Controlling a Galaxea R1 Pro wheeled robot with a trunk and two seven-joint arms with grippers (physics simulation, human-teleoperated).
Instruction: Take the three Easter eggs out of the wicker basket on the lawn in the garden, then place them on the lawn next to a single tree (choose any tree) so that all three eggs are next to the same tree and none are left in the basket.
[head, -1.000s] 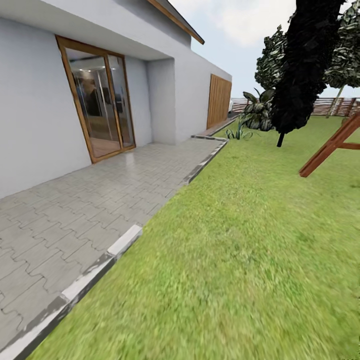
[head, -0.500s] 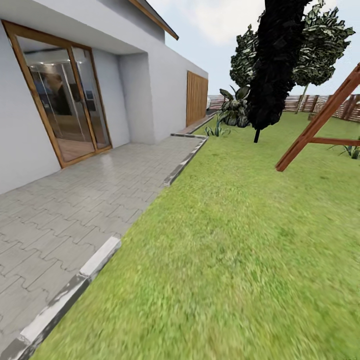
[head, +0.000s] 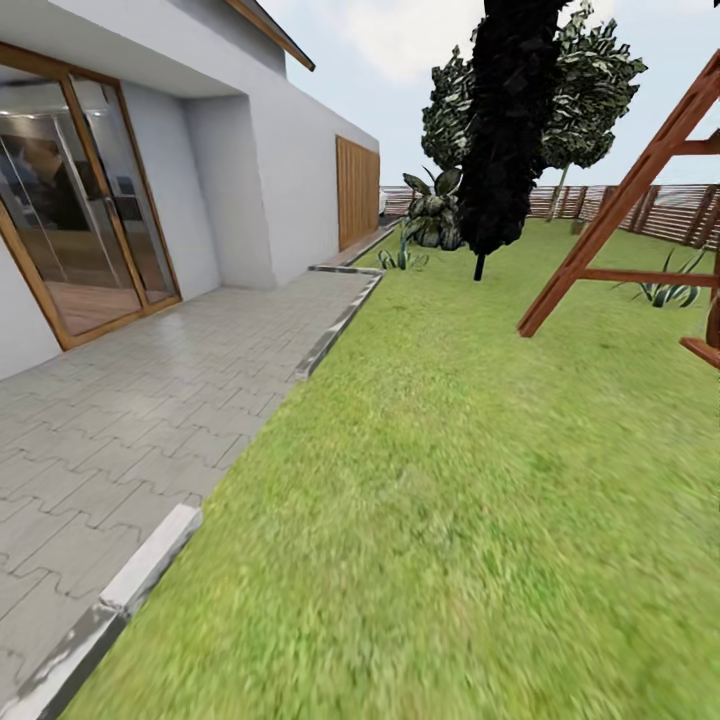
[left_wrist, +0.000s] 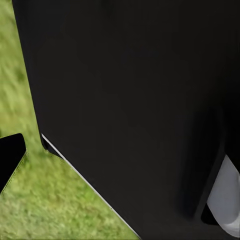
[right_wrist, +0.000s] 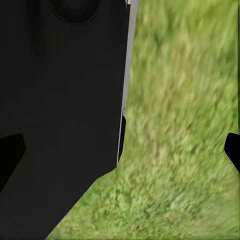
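The lawn (head: 450, 470) spreads wide and green ahead of me in the head view. The eggs and the wicker basket are out of view. A tree (head: 592, 85) with a leafy green crown and a thin pale trunk stands far off by the fence, partly behind a dark columnar conifer (head: 505, 130). In the right wrist view my right gripper (right_wrist: 121, 152) is open over grass (right_wrist: 185, 125), a black fingertip at each side edge. My left gripper (left_wrist: 120, 160) shows one fingertip (left_wrist: 10, 157) at the edge, set wide, beside my black body (left_wrist: 130, 100); it holds nothing.
A white house (head: 270, 170) with a glass door (head: 70, 230) and a grey paved patio (head: 120, 400) with a curb (head: 150, 565) lies to the left. A red-brown wooden frame (head: 620, 210) stands on the right. A slat fence (head: 650, 205) and leafy plants (head: 435, 215) close the far end.
The whole head view has shifted left as the camera turned right: the house and door slid toward the left edge, and the wooden frame and fence came further into view.
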